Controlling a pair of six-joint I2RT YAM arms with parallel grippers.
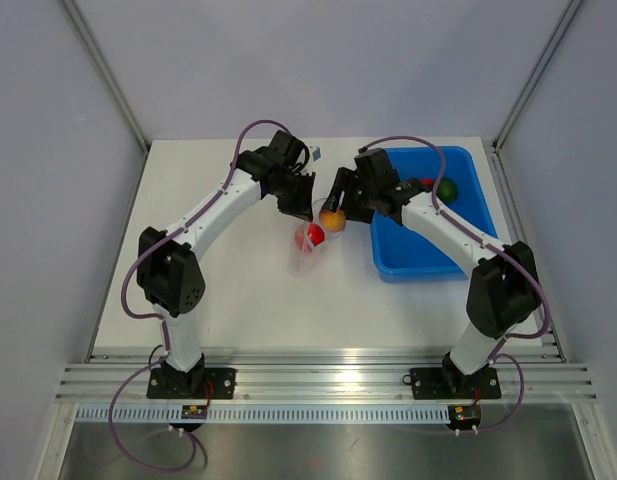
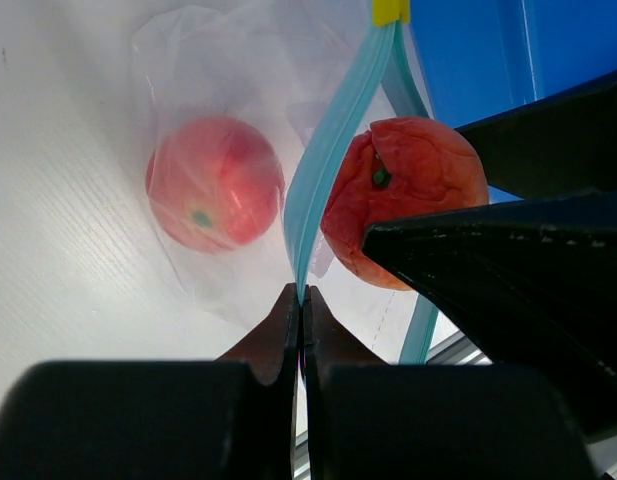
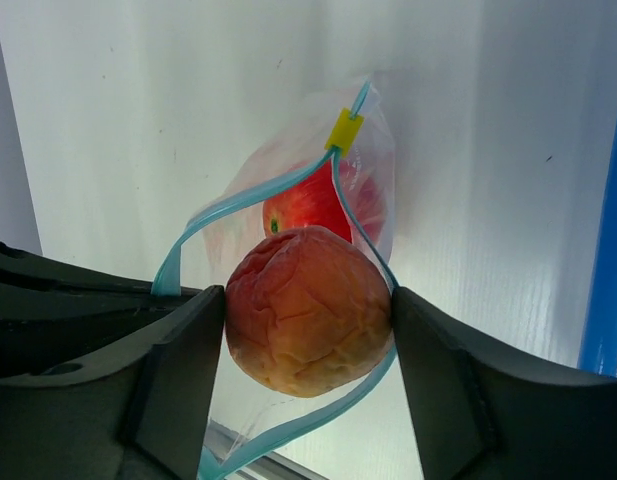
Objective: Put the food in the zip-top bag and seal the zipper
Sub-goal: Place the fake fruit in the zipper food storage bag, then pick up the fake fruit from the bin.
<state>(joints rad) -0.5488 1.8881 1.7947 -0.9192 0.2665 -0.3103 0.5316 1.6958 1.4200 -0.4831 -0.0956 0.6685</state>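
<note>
Zip-top bag [image 1: 306, 252] hangs above the white counter [image 1: 238, 290] just left of the blue tray [image 1: 458, 255], with a red round fruit [image 2: 213, 180] already inside. The left claw [image 2: 300, 300] is pressed together on one strip of the teal zipper [image 2: 328, 150]. The right claw [image 3: 308, 330] pinches a wrinkled orange-red fruit [image 3: 308, 310] right at the open mouth, and the strips curve round either side of it.

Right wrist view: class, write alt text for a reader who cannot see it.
The right gripper holds a wrinkled orange-red toy fruit at the open mouth of the zip-top bag, framed by the teal zipper. A red toy fruit lies inside, above a white table.
</note>
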